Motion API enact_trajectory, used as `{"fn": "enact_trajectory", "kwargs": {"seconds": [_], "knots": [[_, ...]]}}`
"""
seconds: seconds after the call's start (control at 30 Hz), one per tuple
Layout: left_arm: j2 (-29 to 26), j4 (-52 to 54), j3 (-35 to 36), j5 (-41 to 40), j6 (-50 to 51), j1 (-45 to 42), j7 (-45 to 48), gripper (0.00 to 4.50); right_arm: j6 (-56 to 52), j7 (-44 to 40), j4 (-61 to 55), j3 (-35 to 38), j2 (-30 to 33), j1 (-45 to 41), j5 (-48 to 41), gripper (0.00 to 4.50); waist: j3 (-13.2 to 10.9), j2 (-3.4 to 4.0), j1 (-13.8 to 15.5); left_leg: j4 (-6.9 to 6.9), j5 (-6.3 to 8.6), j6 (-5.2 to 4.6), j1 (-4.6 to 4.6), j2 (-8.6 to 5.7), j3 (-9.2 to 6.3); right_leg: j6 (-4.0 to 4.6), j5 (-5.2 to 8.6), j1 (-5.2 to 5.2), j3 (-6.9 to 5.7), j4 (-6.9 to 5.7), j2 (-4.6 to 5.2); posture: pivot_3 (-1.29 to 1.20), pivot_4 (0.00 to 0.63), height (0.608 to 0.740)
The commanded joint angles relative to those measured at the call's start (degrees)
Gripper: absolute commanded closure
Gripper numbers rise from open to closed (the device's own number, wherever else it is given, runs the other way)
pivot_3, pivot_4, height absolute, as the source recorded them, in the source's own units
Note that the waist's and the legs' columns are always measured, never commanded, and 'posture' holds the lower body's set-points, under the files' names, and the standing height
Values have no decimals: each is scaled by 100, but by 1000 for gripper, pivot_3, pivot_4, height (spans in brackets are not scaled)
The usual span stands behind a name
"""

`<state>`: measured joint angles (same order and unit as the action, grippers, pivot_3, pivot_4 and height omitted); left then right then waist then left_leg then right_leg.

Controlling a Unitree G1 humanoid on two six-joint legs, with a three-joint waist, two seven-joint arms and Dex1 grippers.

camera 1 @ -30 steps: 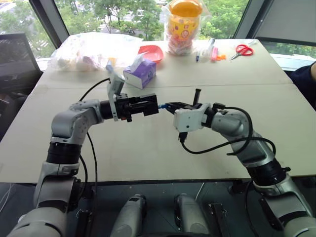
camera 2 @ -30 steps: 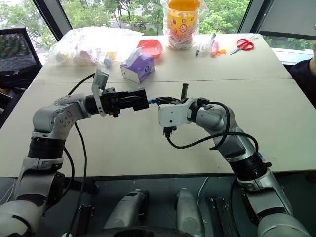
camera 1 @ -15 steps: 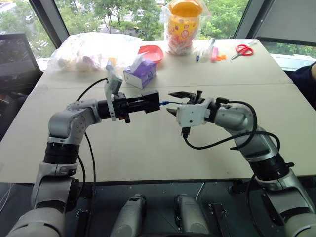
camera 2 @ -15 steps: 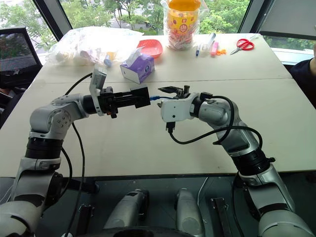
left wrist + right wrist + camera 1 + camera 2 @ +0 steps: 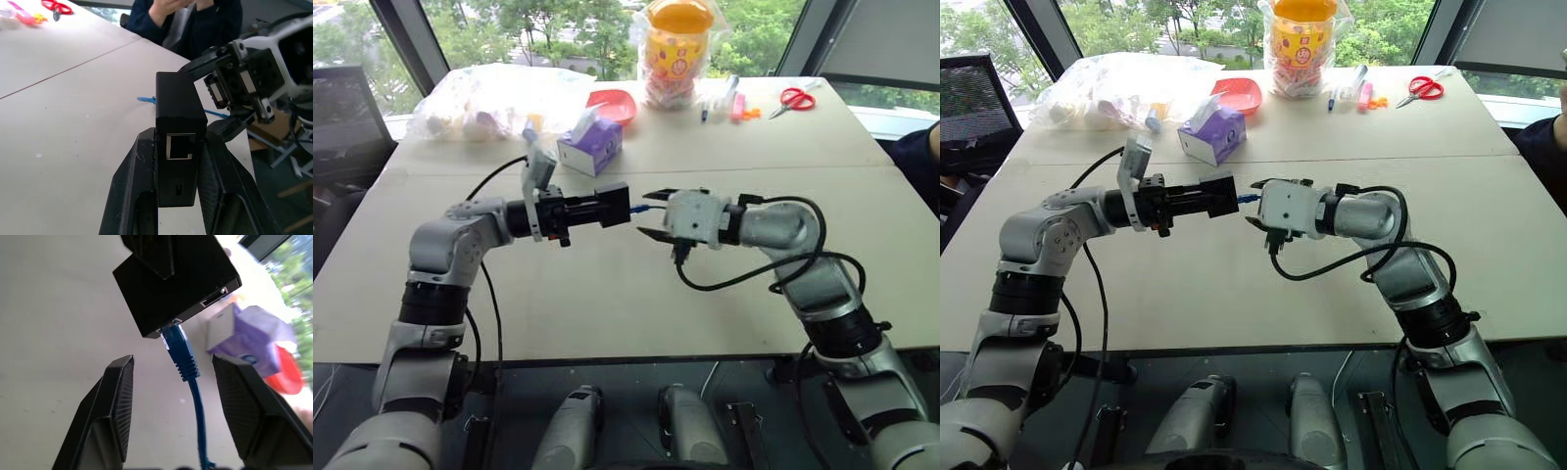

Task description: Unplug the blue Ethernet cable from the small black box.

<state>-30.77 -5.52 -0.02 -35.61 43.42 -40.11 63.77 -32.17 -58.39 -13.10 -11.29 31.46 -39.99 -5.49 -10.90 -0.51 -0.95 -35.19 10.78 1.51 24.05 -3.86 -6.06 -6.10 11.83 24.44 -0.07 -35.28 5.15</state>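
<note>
Left gripper [image 5: 178, 161]: fingers clamped tight on the two sides of the box, holding it up over the tabletop, pointing across toward the right gripper.
Box [image 5: 177, 105]: small, black, pinched between the left fingers; one empty port faces the left wrist camera; the far end faces the right gripper.
Right gripper [image 5: 176, 382]: just beside the box; fingers [image 5: 117, 396] spread apart on either side of the cable, touching neither it nor the box, holding nothing.
Cable [image 5: 188, 382]: blue; its plug sits in the end of the box that faces the right gripper, not yet pulled out; the cord runs from the box back between the right fingers.
Tabletop [image 5: 607, 294]: pale and bare beneath the box.
Tissue box [image 5: 591, 145]: purple, on the tabletop beyond the box.
Red bowl [image 5: 614, 104]: just behind the tissue box.
Clear bag [image 5: 489, 98]: lumpy, beyond the box and to the left of the tissue box.
Yellow jar [image 5: 676, 49]: beyond the box at the far edge of the tabletop, wrapped in clear plastic.
Pens [image 5: 729, 98]: to the right of the jar.
Scissors [image 5: 794, 99]: red handles, far right of the jar.
Person [image 5: 195, 24]: dark sleeves, seated at the side of the tabletop beyond the right gripper.
</note>
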Motion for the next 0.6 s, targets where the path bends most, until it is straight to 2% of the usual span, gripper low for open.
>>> {"fn": "enact_trajectory", "kwargs": {"seconds": [0.03, 0.3, 0.6], "knots": [[-130, 285, -13, -159, -17, -79, 364, 4037, -1888, -533, 31, 538, 152, -679, -1273, 1928, 0, 0, 10, 0, 0, 0, 0, 0, -1, 1, 1, -1, -1, 1, 0, 0, 150, 740], [-164, 260, -36, -134, -58, -143, 637, 4037, -2735, -766, 609, 462, 363, -1320, -1984, 1928, 0, 0, 15, 4, 1, -1, 22, -6, 1, -1, 1, 14, -6, 13, 10, 0, 150, 740], [-113, 238, -11, -160, -60, -217, 756, 4037, -2574, -956, 989, -89, 428, -1512, -1950, 1928, 0, 0, 0, 2, 1, -1, 25, -7, 2, -10, -4, 17, -8, 11, 10, 0, 150, 740]]}}
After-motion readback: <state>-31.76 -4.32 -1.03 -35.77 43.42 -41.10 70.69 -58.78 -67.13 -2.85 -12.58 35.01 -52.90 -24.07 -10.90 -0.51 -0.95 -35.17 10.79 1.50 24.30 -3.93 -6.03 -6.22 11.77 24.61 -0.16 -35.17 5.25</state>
